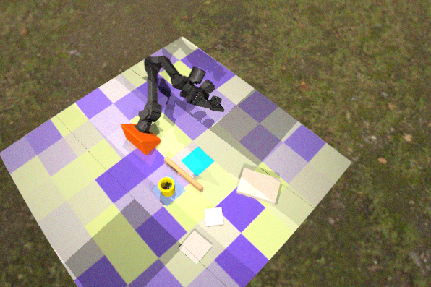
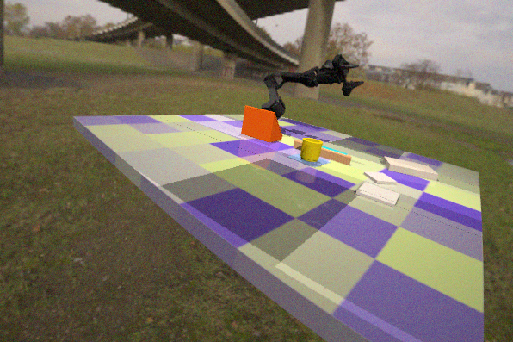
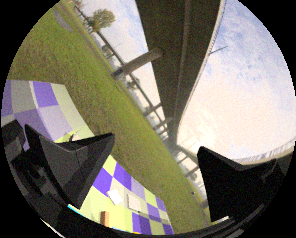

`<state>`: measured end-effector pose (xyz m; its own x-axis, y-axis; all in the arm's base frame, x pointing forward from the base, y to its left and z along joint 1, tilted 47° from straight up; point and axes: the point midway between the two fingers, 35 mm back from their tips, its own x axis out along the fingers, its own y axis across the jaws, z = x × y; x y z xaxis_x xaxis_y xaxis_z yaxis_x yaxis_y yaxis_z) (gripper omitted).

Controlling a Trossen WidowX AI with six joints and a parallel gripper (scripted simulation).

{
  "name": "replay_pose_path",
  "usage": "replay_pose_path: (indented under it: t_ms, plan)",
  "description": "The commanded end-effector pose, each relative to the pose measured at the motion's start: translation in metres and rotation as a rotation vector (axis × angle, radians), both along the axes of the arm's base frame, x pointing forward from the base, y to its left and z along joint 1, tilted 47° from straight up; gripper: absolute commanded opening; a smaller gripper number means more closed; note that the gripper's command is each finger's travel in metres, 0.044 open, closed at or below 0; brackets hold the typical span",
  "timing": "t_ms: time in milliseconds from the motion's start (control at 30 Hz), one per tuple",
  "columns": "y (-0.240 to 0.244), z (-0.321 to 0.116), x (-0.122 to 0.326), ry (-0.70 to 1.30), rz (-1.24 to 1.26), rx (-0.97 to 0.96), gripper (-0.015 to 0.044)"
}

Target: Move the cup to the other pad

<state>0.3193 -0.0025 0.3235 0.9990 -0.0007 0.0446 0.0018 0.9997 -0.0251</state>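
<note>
A yellow cup [image 1: 166, 193] [image 2: 311, 150] stands upright on the pale blue pad [image 1: 178, 190]. Small dark and coloured marbles [image 1: 167, 186] show inside it in the top view. The other pad, a bright cyan square [image 1: 197, 160], lies across a wooden bar from the cup, with nothing on it; only a thin strip of it shows in the exterior view. My gripper [image 1: 223, 106] [image 2: 361, 74] [image 3: 158, 145] is open and empty. It hangs high above the table, well away from the cup, with its fingers pointing roughly level.
The wooden bar [image 1: 184, 174] [image 2: 337, 156] lies between the two pads. An orange wedge [image 1: 139, 138] [image 2: 260, 124] stands by the arm's base. A white tile [image 1: 214, 217] [image 2: 380, 177], a pale tile [image 1: 195, 246] [image 2: 378, 194] and a larger pale block [image 1: 259, 185] [image 2: 411, 168] lie beyond the pads.
</note>
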Motion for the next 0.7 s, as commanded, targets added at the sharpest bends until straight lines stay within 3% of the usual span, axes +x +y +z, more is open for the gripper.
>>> replay_pose_path:
  t_ms: [0,267,467,667]
  plan:
    - [0.0,-0.002,0.002,0.011,0.0,-0.009,0.0374]
    - [-0.019,-0.099,0.055,0.494,0.121,-0.355,0.0167]
    - [-0.037,-0.184,0.065,0.837,0.374,-0.527,0.0167]
    - [-0.05,-0.257,0.05,1.067,0.722,-0.563,0.0167]
